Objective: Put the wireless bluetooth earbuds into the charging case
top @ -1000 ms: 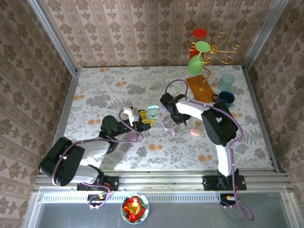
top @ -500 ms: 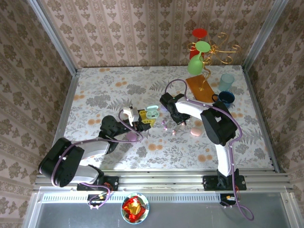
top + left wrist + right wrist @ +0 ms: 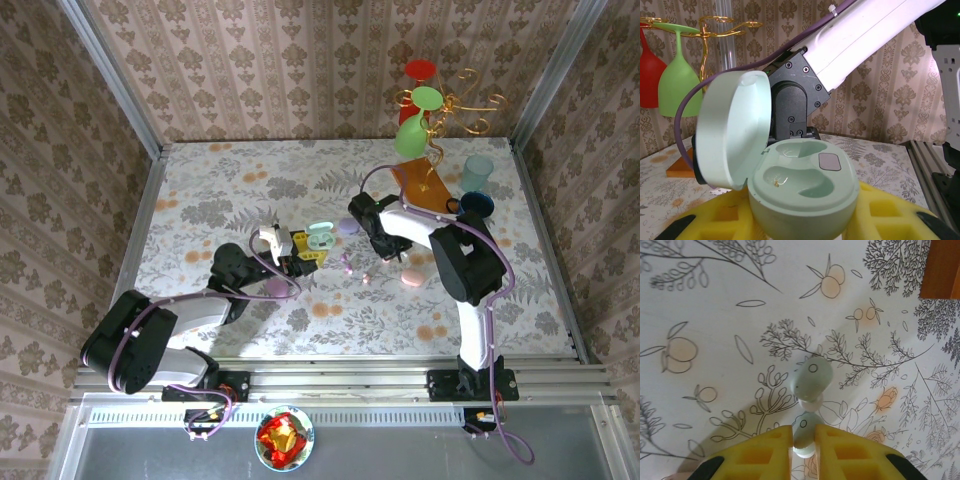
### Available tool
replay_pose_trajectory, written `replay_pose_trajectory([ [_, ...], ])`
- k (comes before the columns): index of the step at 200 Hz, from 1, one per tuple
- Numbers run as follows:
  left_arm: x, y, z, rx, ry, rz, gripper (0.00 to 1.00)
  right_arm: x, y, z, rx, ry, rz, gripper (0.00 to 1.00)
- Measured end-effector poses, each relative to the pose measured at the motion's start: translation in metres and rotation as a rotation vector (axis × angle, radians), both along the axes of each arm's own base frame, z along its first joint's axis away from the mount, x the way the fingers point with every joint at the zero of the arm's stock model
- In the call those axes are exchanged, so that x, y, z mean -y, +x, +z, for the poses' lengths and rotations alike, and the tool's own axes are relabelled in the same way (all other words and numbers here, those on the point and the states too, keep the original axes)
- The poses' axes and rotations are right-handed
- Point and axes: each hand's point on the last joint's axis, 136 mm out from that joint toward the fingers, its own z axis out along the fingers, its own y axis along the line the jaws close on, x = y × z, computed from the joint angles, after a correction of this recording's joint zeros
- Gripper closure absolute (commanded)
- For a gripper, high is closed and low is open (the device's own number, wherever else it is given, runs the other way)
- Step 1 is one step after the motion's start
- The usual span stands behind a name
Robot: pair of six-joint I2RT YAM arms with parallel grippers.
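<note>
Right wrist: right gripper (image 3: 803, 442) part open at mint earbud (image 3: 811, 379) on table; left gripper (image 3: 802, 217) clamps open charging case (image 3: 805, 175). Next: grip, carry over, seat in socket.

What my wrists leave unclear

On my left, the bottom edge cuts off my left pads (image 3: 890, 212) and the foot of the case (image 3: 805, 192) wedged between them; a speck (image 3: 777, 182) in its well is too small to name, the right arm (image 3: 860, 40) blocks the wall behind, and the red glass (image 3: 647, 67) runs off the left edge. On my right, the bottom edge clips my right pads (image 3: 765, 452), which swallow the lower end of the bud (image 3: 803, 432); whether the pale shape above it is the same bud I cannot tell. The board (image 3: 942, 267) is cropped at the top right corner. From above, the loose buds (image 3: 347, 265) mid-desk are mere dots.
</note>
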Motion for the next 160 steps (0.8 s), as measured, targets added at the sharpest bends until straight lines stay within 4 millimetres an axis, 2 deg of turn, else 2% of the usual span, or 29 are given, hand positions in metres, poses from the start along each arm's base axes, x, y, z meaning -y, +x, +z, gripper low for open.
replay_pose_trajectory([
  [32,0.0,0.0,0.0,0.0,0.0,0.0,0.68,0.0005,-0.0003,-0.0002,-0.001,0.0,-0.002,0.7],
  [70,0.0,0.0,0.0,0.0,0.0,0.0,0.68,0.0016,-0.0018,-0.0001,-0.001,-0.001,-0.016,0.67],
  [92,0.0,0.0,0.0,0.0,0.0,0.0,0.68,0.0023,-0.003,-0.0001,0.006,0.002,-0.04,0.54],
  [107,0.0,0.0,0.0,0.0,0.0,0.0,0.68,0.003,-0.0027,0.0003,0.021,0.005,-0.066,0.49],
  [134,0.0,0.0001,-0.0001,0.0,0.0,0.0,0.68,0.0043,-0.0029,0.0009,0.037,0.006,-0.097,0.48],
  [160,-0.0001,0.0001,-0.0001,0.0,0.0,0.0,0.68,0.0084,-0.0051,0.0026,0.046,-0.01,-0.126,0.52],
])
